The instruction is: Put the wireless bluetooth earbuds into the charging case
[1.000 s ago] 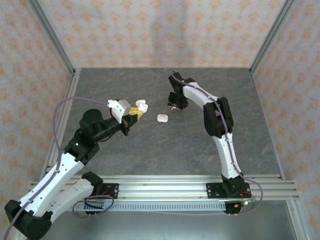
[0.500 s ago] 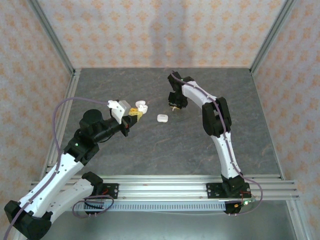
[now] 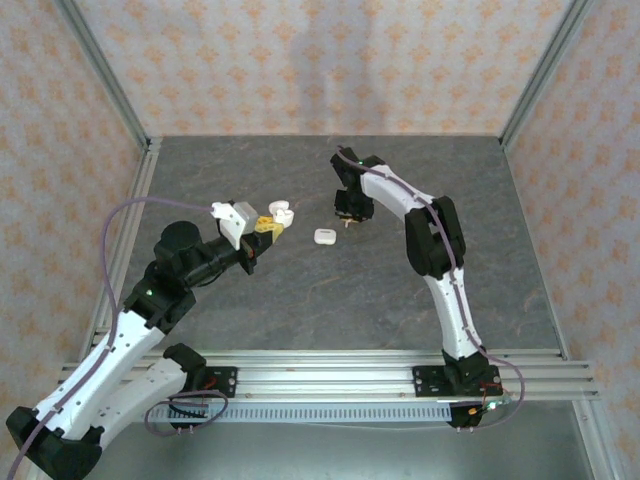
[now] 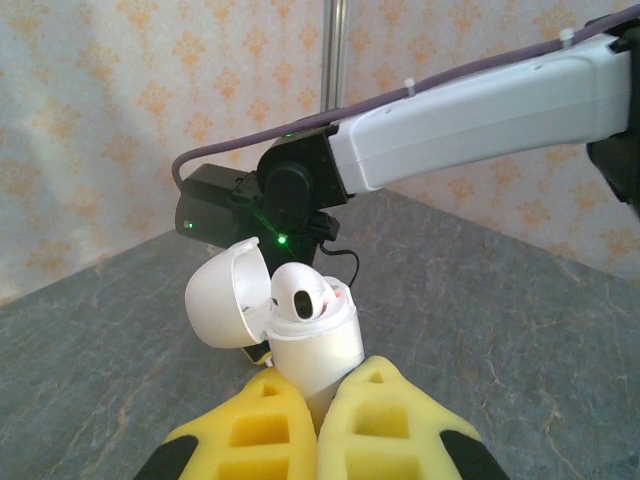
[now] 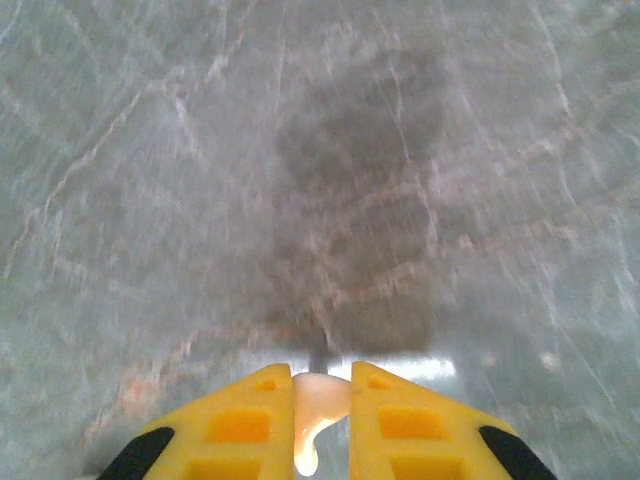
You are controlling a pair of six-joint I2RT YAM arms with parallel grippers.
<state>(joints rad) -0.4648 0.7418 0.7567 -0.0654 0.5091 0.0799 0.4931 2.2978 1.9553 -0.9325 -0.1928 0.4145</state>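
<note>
Earbud in hand: tiny glossy white plastic earbud [image 5: 318, 400] clenched between the yellow foam pads of the right end effector [image 5: 320, 378], stem hanging down, over the grey stone-patterned worktop [image 5: 300, 150]. Seen from above, right end effector [image 3: 348, 210] near a small white rounded item [image 3: 324, 236] lying on the worktop, too small to identify.

Left end effector [image 4: 320, 385] clamped on the rounded white plastic charging case [image 4: 318, 345], held up off the worktop. Hinged lid [image 4: 225, 300] flipped open to 1 side. 1 further white seated earbud [image 4: 300, 295] already in its well; neighbouring well partly hidden, probably free.

Step in hand, as a judgement: carrying the held earbud across to the open case.

To do it well:
- Aim for the free well, not the filled 1.
- Turn the right wrist for a stem-first entry.
- Approach from the side away from the lid, to avoid knocking it shut.
- Hold the case steady with the left end effector.
- Lower slowly and release only with the stem well inside.
- Avoid squeezing harder: slick plastic, likely to squirt out.
</note>
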